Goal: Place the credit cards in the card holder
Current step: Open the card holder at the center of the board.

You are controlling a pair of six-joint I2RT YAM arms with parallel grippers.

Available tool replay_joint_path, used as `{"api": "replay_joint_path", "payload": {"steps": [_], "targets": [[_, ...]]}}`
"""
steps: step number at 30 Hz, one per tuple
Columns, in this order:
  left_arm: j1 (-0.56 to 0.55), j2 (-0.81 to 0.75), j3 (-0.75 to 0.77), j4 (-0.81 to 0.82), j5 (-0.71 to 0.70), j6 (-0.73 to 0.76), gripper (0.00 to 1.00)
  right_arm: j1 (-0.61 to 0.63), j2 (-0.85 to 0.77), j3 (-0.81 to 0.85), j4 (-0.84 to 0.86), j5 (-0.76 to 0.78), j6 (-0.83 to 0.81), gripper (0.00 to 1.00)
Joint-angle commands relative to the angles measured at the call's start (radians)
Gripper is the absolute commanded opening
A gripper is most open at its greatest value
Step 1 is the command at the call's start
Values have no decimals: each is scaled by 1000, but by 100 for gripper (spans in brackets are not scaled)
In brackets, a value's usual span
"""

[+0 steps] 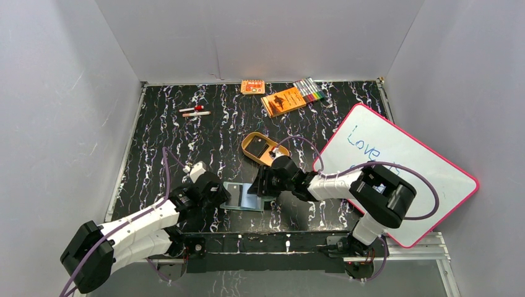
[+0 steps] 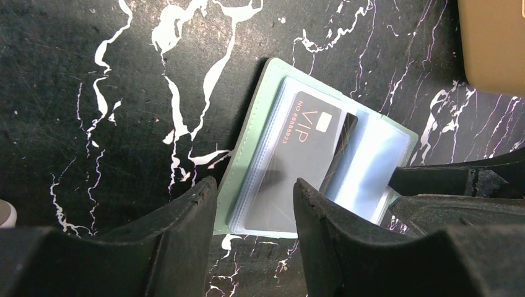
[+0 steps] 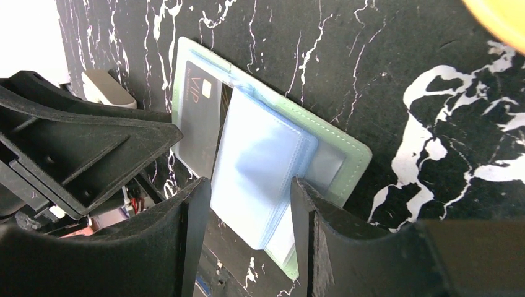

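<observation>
Grey walls enclose a black, white-veined table. At its 6 o'clock the left gripper, jaws apart, straddles the open card holder from the holder's 9 o'clock edge. A credit card sits in the left pocket. From 3 o'clock the right gripper, jaws apart, straddles the pale pocket leaves.

This looks like a robot lab's test cell: plain grey panels box in a black marbled surface, with a left arm and a right arm bolted at its near edge.
</observation>
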Motion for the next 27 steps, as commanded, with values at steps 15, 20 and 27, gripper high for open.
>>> {"api": "replay_joint_path", "payload": {"steps": [15, 20, 27], "targets": [[1, 2, -4, -38, 9, 7, 46, -1, -19, -23, 112, -34, 7, 38], [1, -14, 24, -72, -10, 17, 46, -1, -19, -28, 113, -35, 7, 18], [1, -81, 105, -161, -50, 43, 48, -2, -37, -15, 105, -51, -3, 22]]}}
